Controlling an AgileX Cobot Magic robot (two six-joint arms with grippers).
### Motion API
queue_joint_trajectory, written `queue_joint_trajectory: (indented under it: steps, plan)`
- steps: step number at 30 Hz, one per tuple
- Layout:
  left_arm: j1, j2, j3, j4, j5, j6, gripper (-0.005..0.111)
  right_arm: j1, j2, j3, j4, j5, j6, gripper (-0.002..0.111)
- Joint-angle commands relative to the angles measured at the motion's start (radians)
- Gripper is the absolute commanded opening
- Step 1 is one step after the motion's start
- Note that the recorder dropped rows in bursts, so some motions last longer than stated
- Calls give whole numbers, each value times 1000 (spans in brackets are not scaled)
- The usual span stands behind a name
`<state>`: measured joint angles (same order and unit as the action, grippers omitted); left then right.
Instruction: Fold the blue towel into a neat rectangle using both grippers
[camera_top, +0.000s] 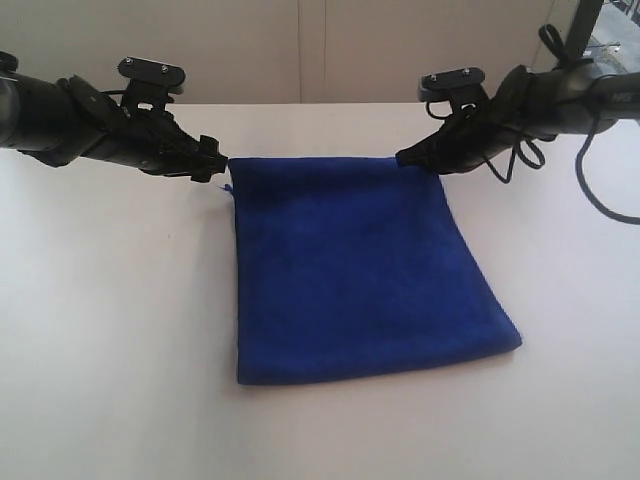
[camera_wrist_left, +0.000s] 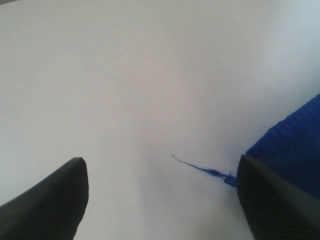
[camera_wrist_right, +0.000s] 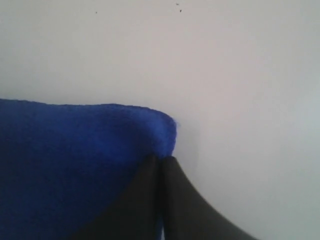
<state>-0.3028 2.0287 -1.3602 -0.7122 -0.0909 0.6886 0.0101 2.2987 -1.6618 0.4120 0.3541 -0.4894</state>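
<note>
The blue towel (camera_top: 360, 270) lies flat on the white table as a folded, roughly square shape. My left gripper (camera_top: 212, 160) is at the towel's far left corner and stands open. In the left wrist view the left gripper (camera_wrist_left: 160, 160) has its jaws wide apart over bare table. A loose blue thread (camera_wrist_left: 200, 167) lies between them, and the towel's edge (camera_wrist_left: 295, 145) sits beside one finger (camera_wrist_left: 270, 200). My right gripper (camera_top: 405, 157) is at the far right corner. In the right wrist view the right gripper (camera_wrist_right: 160, 159) is shut on the towel's corner (camera_wrist_right: 75, 150).
The white table (camera_top: 110, 330) spreads wide on both sides of the towel and in front of it. A pale wall (camera_top: 300, 50) rises behind the table's far edge. Black cables (camera_top: 520, 155) hang from the right arm.
</note>
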Motion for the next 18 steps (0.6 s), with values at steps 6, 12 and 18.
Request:
queue_joint_trajectory:
  steps: [6,12,18]
  plan:
    - [0,-10,-2,-12,8,-5,83,-10,39,0,-5,-34,4,0]
    - [0,-10,-2,-12,8,-5,83,-10,49,0,-5,-41,4,12]
    - [0,-10,-2,-12,12,-5,83,-10,6,-2,1,-49,4,24]
